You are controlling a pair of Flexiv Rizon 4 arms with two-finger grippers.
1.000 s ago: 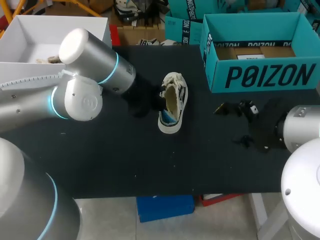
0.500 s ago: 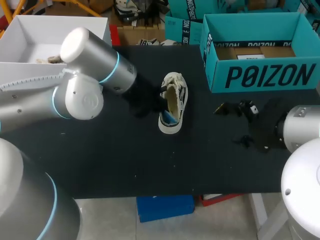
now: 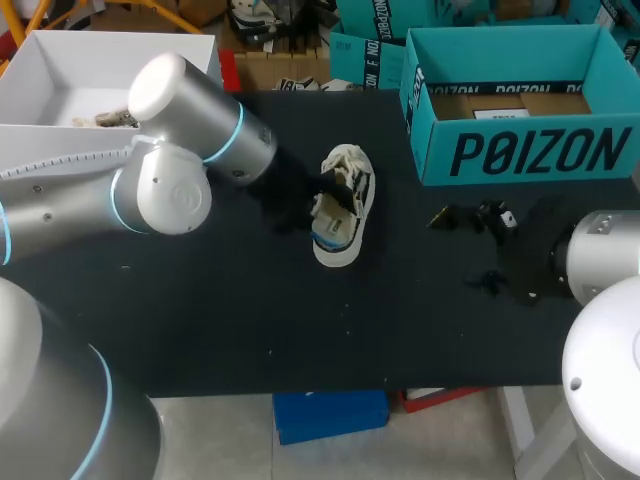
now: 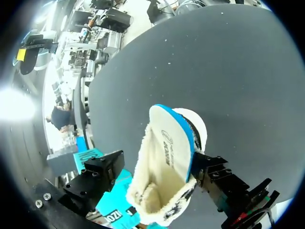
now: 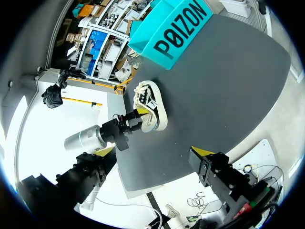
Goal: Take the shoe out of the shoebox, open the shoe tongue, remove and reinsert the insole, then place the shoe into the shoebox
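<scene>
A cream shoe (image 3: 345, 195) with dark laces lies on the black table (image 3: 250, 310), toe away from me. Its white insole (image 3: 327, 213) with a blue edge sticks up out of the opening. In the left wrist view the insole (image 4: 169, 143) stands on edge inside the fleecy shoe (image 4: 159, 200). My left gripper (image 4: 159, 164) is open, its fingers (image 4: 97, 174) spread on either side of the shoe. The teal shoebox (image 3: 520, 150) stands open at the back right. My right gripper (image 3: 485, 250) is open over the table's right side, holding nothing.
A white box (image 3: 60, 80) sits at the table's back left, behind my left arm (image 3: 170, 190). The right wrist view shows the teal shoebox (image 5: 178, 28) beyond the shoe (image 5: 150, 107), with bare table between my right gripper (image 5: 152, 157) and the shoe.
My left gripper has gone from shut to open at the shoe. The insole, already raised in the shoe before, now stands tilted up out of it. The right arm has not moved.
</scene>
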